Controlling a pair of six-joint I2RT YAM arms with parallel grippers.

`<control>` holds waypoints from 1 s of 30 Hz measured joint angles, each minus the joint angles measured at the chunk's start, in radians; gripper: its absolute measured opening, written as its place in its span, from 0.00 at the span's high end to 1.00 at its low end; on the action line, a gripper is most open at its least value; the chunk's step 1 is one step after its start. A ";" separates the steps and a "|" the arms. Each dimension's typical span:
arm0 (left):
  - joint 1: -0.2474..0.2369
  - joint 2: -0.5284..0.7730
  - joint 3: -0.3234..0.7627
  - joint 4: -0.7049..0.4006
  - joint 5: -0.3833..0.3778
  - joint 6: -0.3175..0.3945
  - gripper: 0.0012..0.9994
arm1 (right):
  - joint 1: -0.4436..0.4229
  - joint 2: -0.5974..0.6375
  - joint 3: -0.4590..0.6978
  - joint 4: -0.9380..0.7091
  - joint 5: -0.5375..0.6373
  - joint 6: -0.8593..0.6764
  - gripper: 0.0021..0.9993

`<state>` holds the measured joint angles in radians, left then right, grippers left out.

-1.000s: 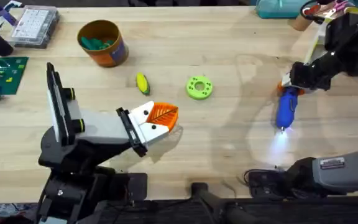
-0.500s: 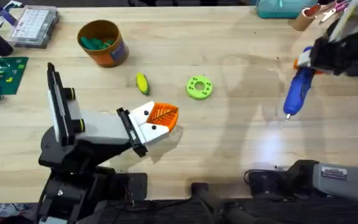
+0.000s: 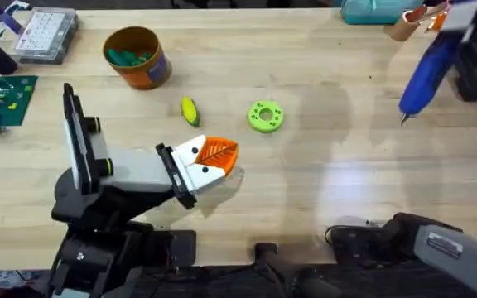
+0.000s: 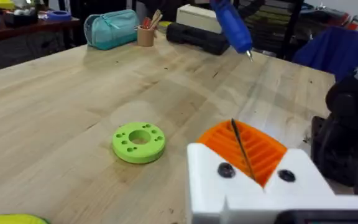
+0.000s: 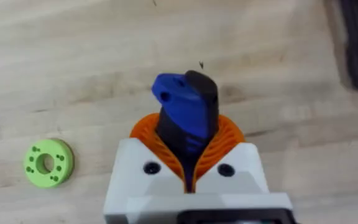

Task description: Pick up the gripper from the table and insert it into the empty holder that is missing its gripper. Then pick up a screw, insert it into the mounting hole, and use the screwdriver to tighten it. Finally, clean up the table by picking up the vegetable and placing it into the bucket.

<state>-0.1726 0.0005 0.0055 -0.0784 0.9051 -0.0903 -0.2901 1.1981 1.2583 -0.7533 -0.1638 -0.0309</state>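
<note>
The white gripper with its orange veined pads is my own left one, at the table's (image 3: 305,190) front left. My left gripper (image 4: 235,127) has its orange pads pressed together on nothing. High at the far right, my right gripper (image 5: 188,134) is shut on the blue screwdriver (image 3: 427,70) (image 4: 232,25) (image 5: 185,106), which hangs tilted with its bit pointing down. The yellow corn vegetable (image 3: 190,111) lies between my left gripper and the orange bucket (image 3: 137,56). A loose screw is out of view.
A lime-green ring disc (image 3: 265,117) (image 4: 138,141) (image 5: 48,163) lies right of the corn. A clear parts box (image 3: 46,33) and a green board (image 3: 2,99) sit at the far left. A teal pouch (image 3: 371,10) and a cup stand along the far edge.
My right gripper has lifted the screwdriver off the table and carried it up and toward the far right. The light patch under its tip has faded. The left side has not moved.
</note>
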 joint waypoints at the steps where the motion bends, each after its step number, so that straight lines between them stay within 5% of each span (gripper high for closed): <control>1: 0.000 0.000 0.000 0.000 0.000 0.000 0.98 | 0.000 -0.016 0.006 0.015 -0.017 -0.006 0.97; 20: 0.000 0.000 0.000 0.000 0.000 0.000 0.98 | 0.000 -0.171 0.016 0.313 -0.613 -0.049 0.97; 30: 0.000 0.000 0.000 0.000 0.000 0.000 0.98 | 0.014 -0.171 0.017 0.431 -0.779 -0.018 0.97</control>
<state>-0.1726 0.0006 0.0055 -0.0784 0.9051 -0.0902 -0.2758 1.0276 1.2750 -0.3227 -0.9428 -0.0491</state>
